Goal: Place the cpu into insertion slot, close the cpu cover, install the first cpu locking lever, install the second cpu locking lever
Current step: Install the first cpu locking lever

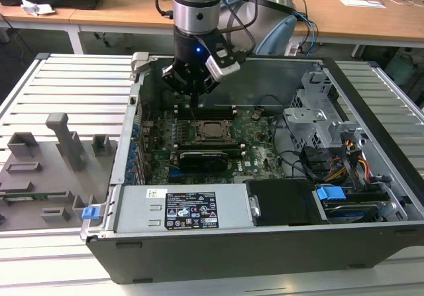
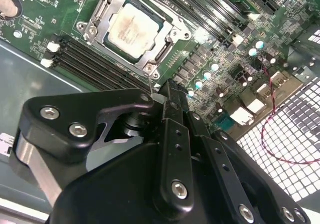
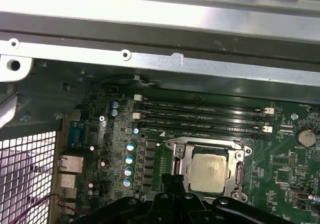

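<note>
The cpu (image 2: 132, 27), a pale silvery square chip, lies in the insertion slot (image 3: 173, 150) on the green motherboard, so the pin field is hidden. The silvery cpu cover (image 2: 169, 37) lies flat around the cpu (image 3: 210, 171). In the exterior view my gripper (image 1: 197, 96) hangs just behind the cpu (image 1: 213, 130), above the memory slots. In both wrist views its black fingers look shut, close to a corner of the socket. A thin metal locking lever (image 2: 150, 78) rises from that corner up to my gripper (image 2: 167, 91); I cannot tell whether it is gripped.
Long black memory slots (image 3: 202, 115) run beside the socket. A black expansion card (image 1: 209, 157) lies in front of it. The case's back wall (image 3: 160, 28) is close behind the gripper. A drive cage (image 1: 318, 120) and cables (image 1: 344, 167) fill the exterior view's right. A power supply (image 1: 179, 210) sits in front.
</note>
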Robot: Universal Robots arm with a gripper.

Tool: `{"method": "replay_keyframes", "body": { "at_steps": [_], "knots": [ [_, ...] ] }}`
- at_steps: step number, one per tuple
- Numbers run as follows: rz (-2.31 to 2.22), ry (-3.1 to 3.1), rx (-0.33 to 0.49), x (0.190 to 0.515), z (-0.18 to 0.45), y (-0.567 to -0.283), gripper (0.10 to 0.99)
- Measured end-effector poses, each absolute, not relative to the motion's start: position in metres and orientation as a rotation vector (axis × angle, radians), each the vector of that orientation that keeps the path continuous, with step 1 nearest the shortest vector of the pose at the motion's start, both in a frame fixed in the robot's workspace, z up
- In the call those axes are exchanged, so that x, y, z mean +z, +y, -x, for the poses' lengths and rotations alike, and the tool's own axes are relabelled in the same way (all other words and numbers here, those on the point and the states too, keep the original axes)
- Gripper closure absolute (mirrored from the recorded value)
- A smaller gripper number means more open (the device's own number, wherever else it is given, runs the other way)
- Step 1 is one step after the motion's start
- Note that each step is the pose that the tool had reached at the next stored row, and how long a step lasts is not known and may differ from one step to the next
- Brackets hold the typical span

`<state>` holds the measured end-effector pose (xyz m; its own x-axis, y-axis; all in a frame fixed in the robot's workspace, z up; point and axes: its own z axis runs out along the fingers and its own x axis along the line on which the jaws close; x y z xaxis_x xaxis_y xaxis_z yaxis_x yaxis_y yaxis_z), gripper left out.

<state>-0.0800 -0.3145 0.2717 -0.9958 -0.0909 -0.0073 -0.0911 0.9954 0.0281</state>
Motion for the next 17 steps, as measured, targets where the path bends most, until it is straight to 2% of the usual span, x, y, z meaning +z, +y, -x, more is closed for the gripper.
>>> {"method": "replay_keyframes", "body": {
  "at_steps": [17],
  "knots": [
    [0.143, 3.132, 0.045, 0.27, 0.098, -0.315, 0.98]
  ]
}}
